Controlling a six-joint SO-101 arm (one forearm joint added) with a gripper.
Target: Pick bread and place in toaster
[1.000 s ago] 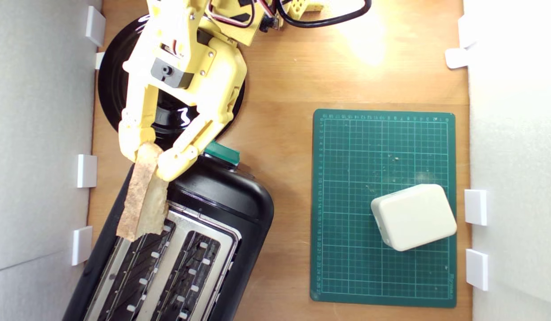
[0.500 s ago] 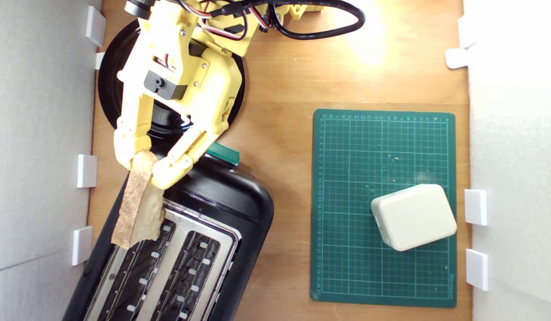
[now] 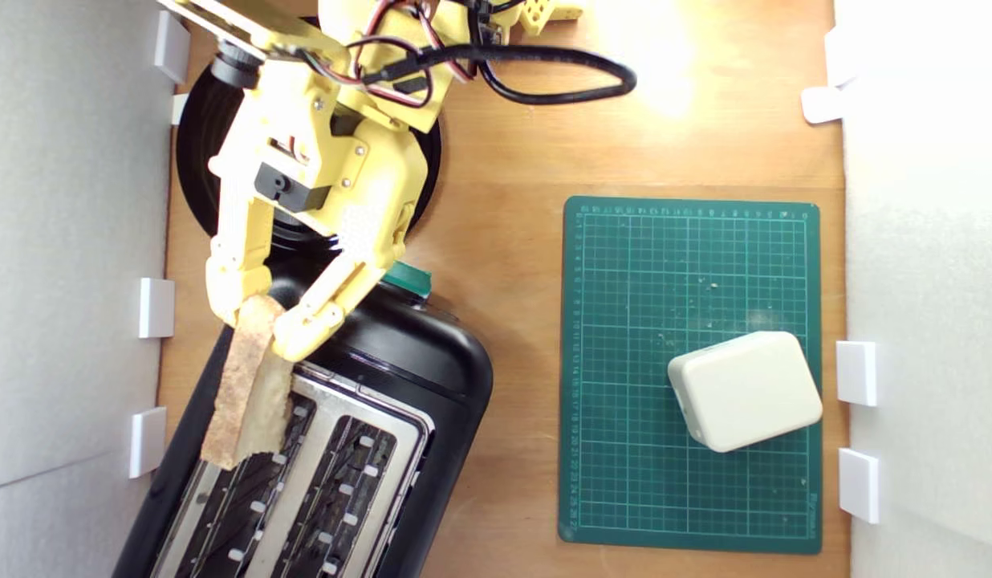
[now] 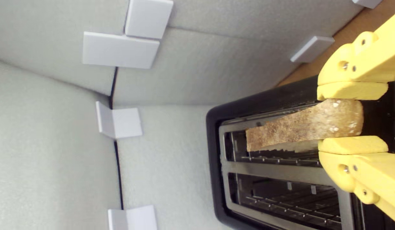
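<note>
Over toaster [image 3: 400,377] at 8 o'clock, tool [image 3: 255,321] clamps bread [image 3: 247,393] above outer slot; next: align, lower.

Bright, even light overall. A hot glare blooms on the table [image 3: 664,72] near the exterior view's top edge, washing out the wood. White walls [image 3: 929,241] run overexposed. The toaster [image 3: 432,361] shows soft reflections. Wrist view slightly soft, grainy.
</note>
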